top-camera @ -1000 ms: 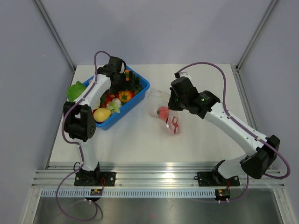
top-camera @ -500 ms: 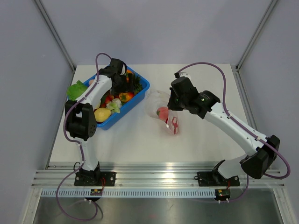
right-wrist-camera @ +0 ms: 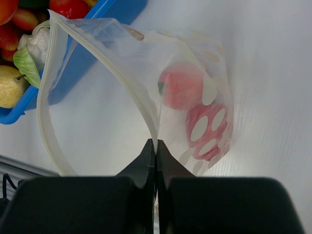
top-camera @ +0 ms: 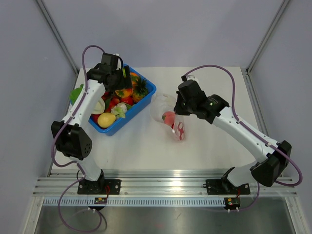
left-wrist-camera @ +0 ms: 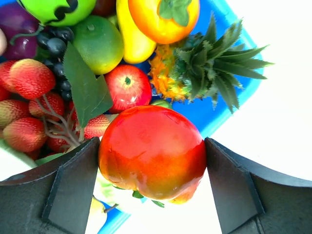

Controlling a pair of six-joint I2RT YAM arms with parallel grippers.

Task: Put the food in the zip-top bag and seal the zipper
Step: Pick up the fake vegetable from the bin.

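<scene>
My left gripper (top-camera: 122, 88) is shut on a glossy red-orange fruit (left-wrist-camera: 152, 152), which sits between both fingers (left-wrist-camera: 73, 187) a little above the blue bin (top-camera: 147, 92). My right gripper (top-camera: 176, 110) is shut on the mouth edge of the clear white-dotted zip-top bag (top-camera: 165, 108), holding it up and open. In the right wrist view the gripper (right-wrist-camera: 156, 146) pinches the bag (right-wrist-camera: 195, 63). The pale zipper (right-wrist-camera: 43, 122) curves open on the left. Two red fruits (right-wrist-camera: 181, 87) (right-wrist-camera: 207, 130) lie inside.
The blue bin (left-wrist-camera: 234, 100) holds several toy foods: a pineapple (left-wrist-camera: 204, 63), an apple (left-wrist-camera: 127, 87), strawberries (left-wrist-camera: 30, 78), a lemon (top-camera: 106, 120). A green leafy item (top-camera: 77, 92) lies in the left end of the bin. Enclosure walls stand at the sides and the back.
My left gripper has risen out of the bin with the red-orange fruit, and the arm has swung left and back. The right gripper and the bag have barely shifted.
</scene>
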